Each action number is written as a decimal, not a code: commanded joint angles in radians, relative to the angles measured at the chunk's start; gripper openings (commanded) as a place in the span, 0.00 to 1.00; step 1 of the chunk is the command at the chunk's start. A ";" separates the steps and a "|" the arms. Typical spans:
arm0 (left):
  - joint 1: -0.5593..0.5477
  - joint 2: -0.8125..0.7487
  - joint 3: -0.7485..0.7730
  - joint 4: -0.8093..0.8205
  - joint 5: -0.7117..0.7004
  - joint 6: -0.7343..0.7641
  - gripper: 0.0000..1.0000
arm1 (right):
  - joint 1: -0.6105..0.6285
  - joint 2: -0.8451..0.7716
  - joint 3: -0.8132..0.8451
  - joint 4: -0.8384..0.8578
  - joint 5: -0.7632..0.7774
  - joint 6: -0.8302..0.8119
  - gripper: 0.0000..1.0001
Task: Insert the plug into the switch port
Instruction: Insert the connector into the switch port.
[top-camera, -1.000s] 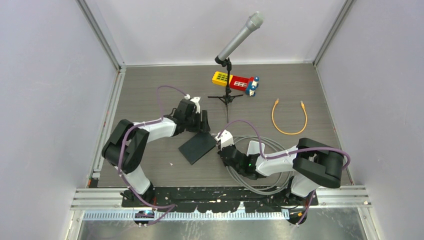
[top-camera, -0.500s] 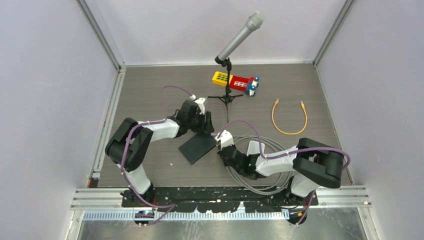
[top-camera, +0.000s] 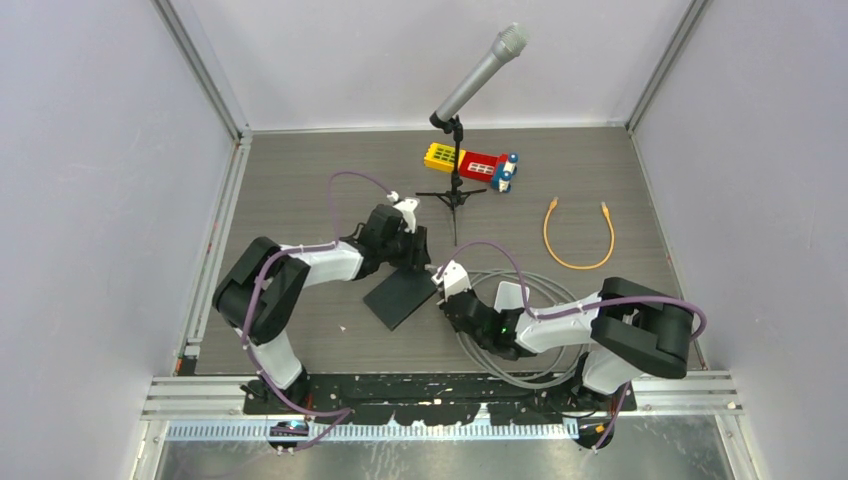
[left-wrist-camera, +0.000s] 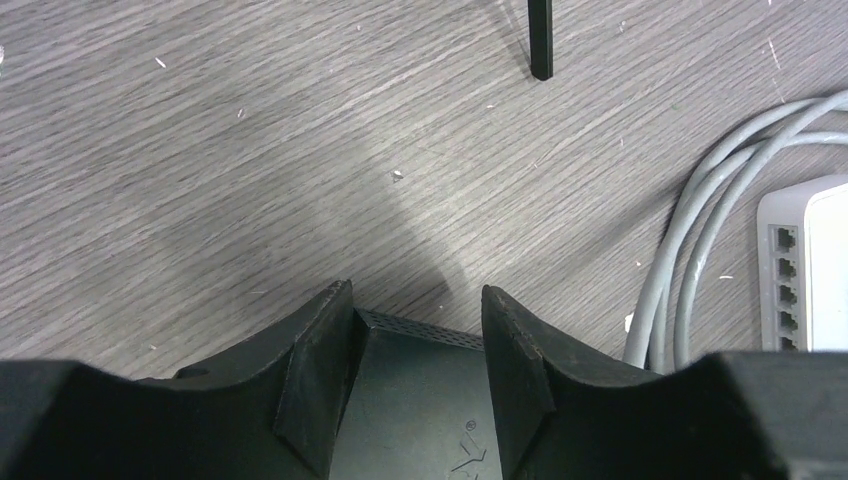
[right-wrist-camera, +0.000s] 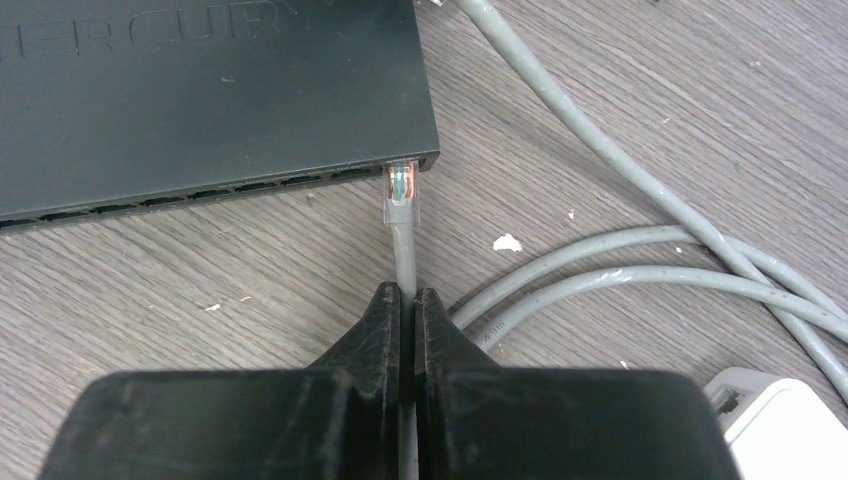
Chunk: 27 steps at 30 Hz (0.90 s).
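The black switch (top-camera: 400, 298) lies flat between the two arms, its row of ports (right-wrist-camera: 200, 192) facing the right arm. My left gripper (left-wrist-camera: 417, 295) straddles a far corner of the switch (left-wrist-camera: 420, 390), with both pads against it. My right gripper (right-wrist-camera: 408, 293) is shut on the grey cable (right-wrist-camera: 404, 255) a short way behind the clear plug (right-wrist-camera: 401, 192). The plug's tip sits at the mouth of the rightmost port, at the switch's corner, and most of its body is still outside. In the top view the right gripper (top-camera: 443, 295) is at the switch's right edge.
Loops of grey cable (top-camera: 530, 350) lie around the right arm. A white box with ports (left-wrist-camera: 805, 270) sits beside them. Further back are a microphone stand (top-camera: 452, 195), a toy block (top-camera: 470, 162) and an orange cable (top-camera: 578, 235). Walls enclose the table.
My left gripper has slid right along the switch's far edge while narrowing, and the switch has shifted slightly right. The right gripper and plug have barely moved.
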 joint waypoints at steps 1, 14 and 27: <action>-0.068 0.054 -0.033 -0.144 0.080 -0.003 0.50 | -0.037 -0.006 -0.039 0.002 0.018 -0.064 0.00; -0.079 0.042 -0.028 -0.149 0.091 0.024 0.48 | -0.058 0.007 -0.021 0.063 -0.265 -0.216 0.01; -0.077 -0.057 -0.069 -0.247 -0.044 0.020 0.47 | 0.137 0.093 0.023 0.103 -0.187 -0.127 0.01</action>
